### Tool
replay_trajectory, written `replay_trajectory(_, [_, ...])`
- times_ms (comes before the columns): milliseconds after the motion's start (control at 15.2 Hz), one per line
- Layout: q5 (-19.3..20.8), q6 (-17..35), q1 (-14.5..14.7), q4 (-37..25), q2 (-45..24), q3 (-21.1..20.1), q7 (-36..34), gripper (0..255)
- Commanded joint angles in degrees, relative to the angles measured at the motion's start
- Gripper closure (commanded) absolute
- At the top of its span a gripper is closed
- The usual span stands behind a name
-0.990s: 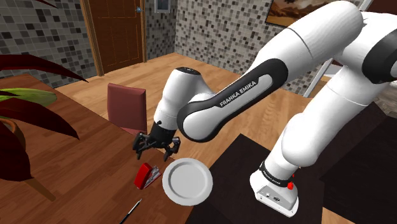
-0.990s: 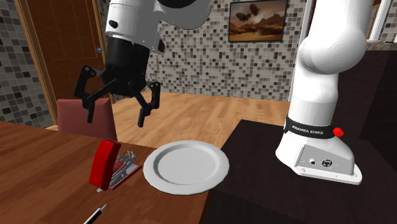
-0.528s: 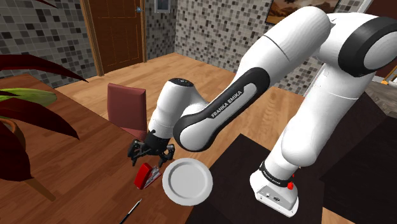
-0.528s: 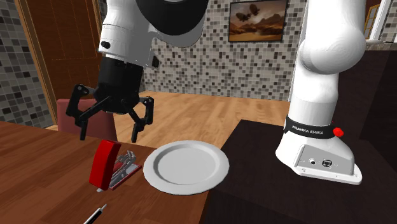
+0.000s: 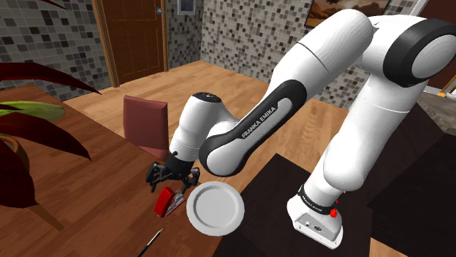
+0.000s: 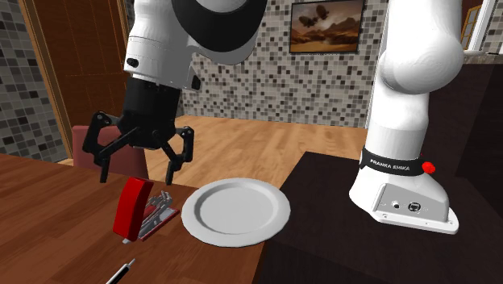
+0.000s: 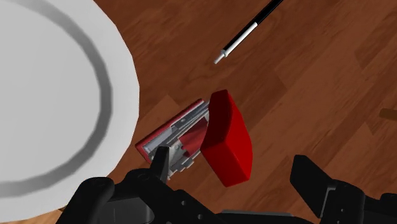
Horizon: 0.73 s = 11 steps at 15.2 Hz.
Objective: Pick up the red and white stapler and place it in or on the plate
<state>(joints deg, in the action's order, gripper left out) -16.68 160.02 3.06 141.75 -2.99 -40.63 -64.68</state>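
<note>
Wrist view: stapler under spread gripper

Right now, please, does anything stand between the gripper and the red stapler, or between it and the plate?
Nothing visible does: the open black two-finger gripper hangs above the red-topped stapler, and the round white plate lies beside it.

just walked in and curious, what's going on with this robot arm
The white arm holds its open gripper just above the red stapler, which lies on the wooden table beside the white plate. The stapler is not grasped yet.
</note>
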Motion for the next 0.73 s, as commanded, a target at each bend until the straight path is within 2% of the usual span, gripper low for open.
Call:
replay_trajectory(0, [0.0, 0.0, 0.0, 0.0, 0.0, 0.0, 0.0, 255])
replay_trajectory(660, [-0.8, -0.91, -0.11, -0.17, 0.87, -0.14, 0.46, 255])
